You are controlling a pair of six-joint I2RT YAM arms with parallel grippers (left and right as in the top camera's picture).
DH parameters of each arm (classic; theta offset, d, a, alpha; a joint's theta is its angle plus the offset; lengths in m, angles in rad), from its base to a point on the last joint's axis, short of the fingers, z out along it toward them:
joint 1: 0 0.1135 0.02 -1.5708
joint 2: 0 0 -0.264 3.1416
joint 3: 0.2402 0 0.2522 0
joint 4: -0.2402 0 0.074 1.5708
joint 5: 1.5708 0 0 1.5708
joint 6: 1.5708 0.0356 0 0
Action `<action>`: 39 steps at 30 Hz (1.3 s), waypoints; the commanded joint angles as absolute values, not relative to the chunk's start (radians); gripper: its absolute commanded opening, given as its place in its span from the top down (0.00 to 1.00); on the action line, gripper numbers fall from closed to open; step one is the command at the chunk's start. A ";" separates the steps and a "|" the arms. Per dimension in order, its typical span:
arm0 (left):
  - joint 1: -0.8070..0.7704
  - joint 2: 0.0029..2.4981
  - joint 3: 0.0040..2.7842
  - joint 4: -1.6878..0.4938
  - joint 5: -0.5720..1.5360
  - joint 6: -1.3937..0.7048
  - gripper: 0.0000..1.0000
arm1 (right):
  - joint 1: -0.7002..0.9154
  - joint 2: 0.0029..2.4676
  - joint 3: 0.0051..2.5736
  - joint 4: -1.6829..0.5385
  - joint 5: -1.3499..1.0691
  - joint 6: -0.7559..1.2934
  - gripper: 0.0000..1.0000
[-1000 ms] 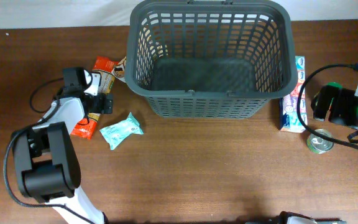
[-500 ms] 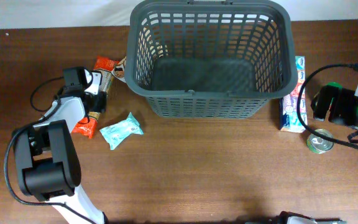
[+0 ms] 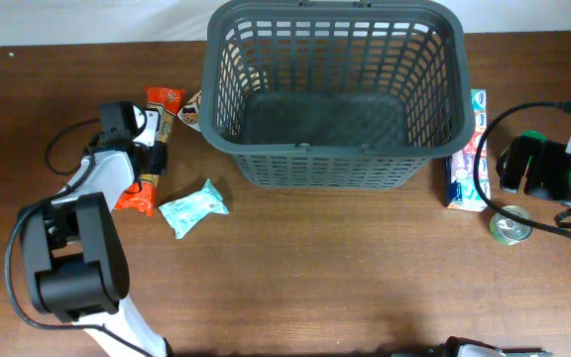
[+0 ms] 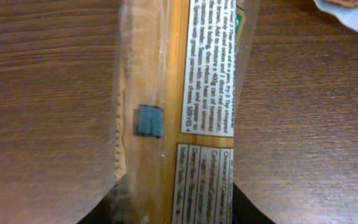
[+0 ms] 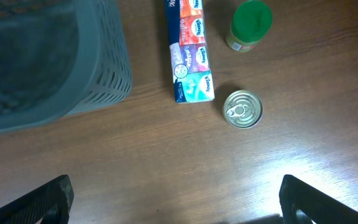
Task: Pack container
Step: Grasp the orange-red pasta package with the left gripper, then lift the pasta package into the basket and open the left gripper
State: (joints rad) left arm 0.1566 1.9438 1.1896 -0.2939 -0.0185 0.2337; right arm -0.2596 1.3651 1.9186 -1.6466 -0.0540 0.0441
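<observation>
The container [image 3: 335,167] is a large dark grey lattice basket at the back of the table, with nothing showing inside; its corner also fills the top left of the right wrist view [image 5: 48,62]. A long pasta packet [image 3: 147,183] with orange ends lies left of it. My left gripper [image 3: 152,159] is shut across this packet's middle. In the left wrist view the packet [image 4: 185,93] runs up from between the dark fingers of the left gripper [image 4: 173,211], which press on both its sides. My right gripper [image 5: 179,199] hangs wide open above bare wood, right of the basket.
A teal wipes pack [image 3: 193,208] lies just right of the held packet. A snack packet [image 3: 191,111] sits against the basket's left wall. Right of the basket are a tissue multipack [image 5: 190,50], a tin can [image 5: 242,109] and a green-lidded jar [image 5: 251,23].
The left jaws have closed from wide open onto the pasta packet. The right arm has not moved.
</observation>
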 commanded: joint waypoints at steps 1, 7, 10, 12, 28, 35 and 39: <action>0.187 1.781 1.259 -0.281 -0.056 0.188 0.98 | -0.262 1.371 1.921 -1.646 -0.068 0.033 0.00; 0.184 1.576 1.337 -0.291 -0.009 0.290 0.98 | -0.262 1.371 1.921 -1.646 -0.068 0.033 0.01; 0.115 1.486 1.430 -0.356 -0.004 0.419 0.98 | -0.262 1.371 1.921 -1.646 -0.068 0.033 0.01; 0.036 1.442 1.523 -0.407 -0.003 0.487 0.98 | -0.262 1.371 1.921 -1.646 -0.068 0.033 0.01; -0.380 1.480 1.691 -0.450 0.186 0.986 0.98 | -0.262 1.371 1.921 -1.646 -0.068 0.033 0.01; -0.379 1.620 1.691 -0.367 0.322 1.065 0.98 | -0.262 1.371 1.921 -1.646 -0.068 0.033 0.01; -0.379 1.705 1.691 -0.281 0.430 1.091 0.98 | -0.262 1.371 1.921 -1.646 -0.068 0.033 0.01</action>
State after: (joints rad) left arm -0.3851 1.6791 1.6505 -0.3542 0.3050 1.0283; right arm -0.2596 1.3670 1.9186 -1.6466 -0.0544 0.0441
